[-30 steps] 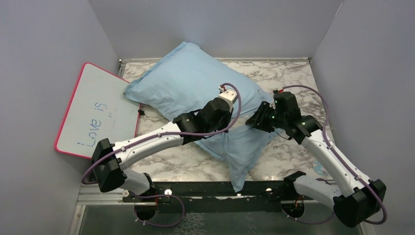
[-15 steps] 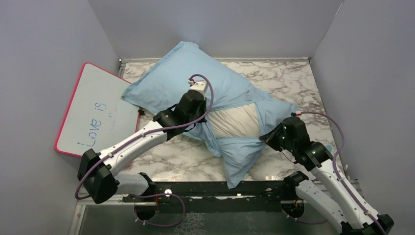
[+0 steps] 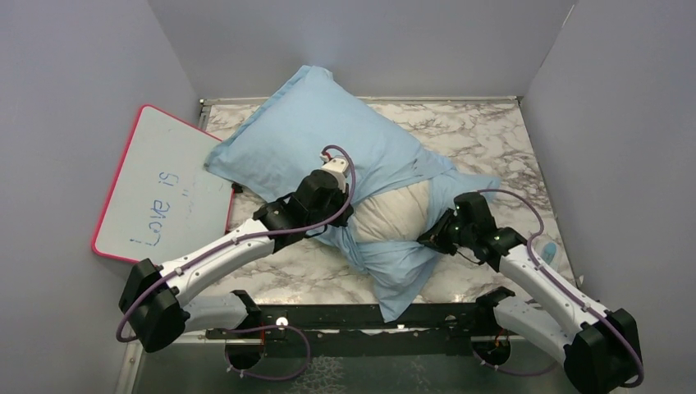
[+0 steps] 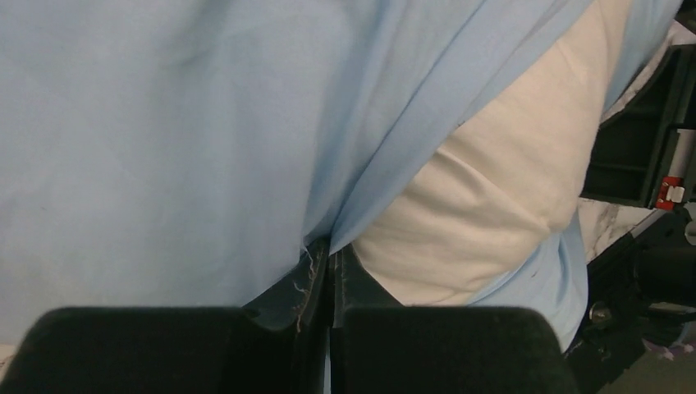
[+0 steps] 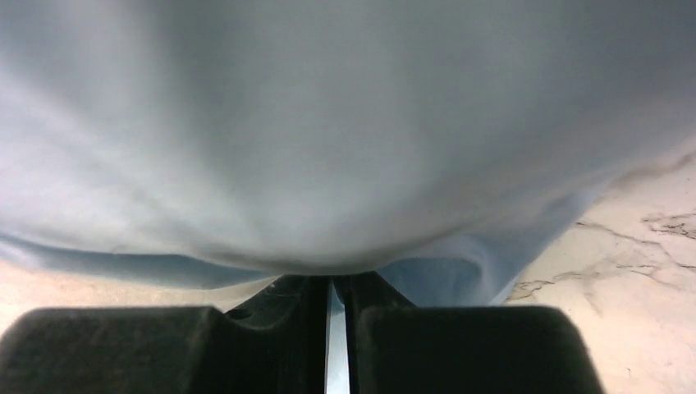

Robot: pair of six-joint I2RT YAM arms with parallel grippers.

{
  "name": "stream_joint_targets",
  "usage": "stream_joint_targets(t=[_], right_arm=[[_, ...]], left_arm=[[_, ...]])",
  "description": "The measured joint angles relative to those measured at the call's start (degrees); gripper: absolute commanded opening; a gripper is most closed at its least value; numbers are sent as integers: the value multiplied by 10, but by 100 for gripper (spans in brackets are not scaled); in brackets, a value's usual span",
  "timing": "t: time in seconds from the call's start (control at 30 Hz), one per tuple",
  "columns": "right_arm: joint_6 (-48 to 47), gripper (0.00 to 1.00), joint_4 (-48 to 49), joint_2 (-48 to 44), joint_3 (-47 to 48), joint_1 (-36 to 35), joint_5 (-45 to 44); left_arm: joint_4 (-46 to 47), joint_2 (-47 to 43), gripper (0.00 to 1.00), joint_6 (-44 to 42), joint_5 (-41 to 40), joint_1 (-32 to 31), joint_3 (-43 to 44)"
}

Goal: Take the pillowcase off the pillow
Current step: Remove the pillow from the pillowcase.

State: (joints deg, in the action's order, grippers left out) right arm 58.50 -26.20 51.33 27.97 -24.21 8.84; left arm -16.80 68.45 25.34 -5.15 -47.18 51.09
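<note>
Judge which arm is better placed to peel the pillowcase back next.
Probably left: the left gripper pinches the pillowcase edge beside the bared pillow. The right gripper seems to pinch the pillowcase too.

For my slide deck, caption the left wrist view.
Left gripper pinching the light blue pillowcase, off-white pillow exposed beside it.

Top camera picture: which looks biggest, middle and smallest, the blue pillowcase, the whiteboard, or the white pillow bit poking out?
1. pillowcase: clearly the biggest.
2. whiteboard: in the middle.
3. pillow: looks smallest, but only a patch of it shows. The rest is hidden inside the case.
</note>
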Motion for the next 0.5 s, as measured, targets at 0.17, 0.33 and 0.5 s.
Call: stream_joint_targets(t=[0.17,0.33,0.5], right_arm=[[-15,42,-37,12,45,0,7],[-16,70,-101,10,95,0,4],[0,86,-150,-9,118,0,-21]], left_arm=[[-24,-14,36,-9,5,-6,21],[-57,-38,64,-15,7,-6,59],[-74,-45,76,-39,5,-6,112]])
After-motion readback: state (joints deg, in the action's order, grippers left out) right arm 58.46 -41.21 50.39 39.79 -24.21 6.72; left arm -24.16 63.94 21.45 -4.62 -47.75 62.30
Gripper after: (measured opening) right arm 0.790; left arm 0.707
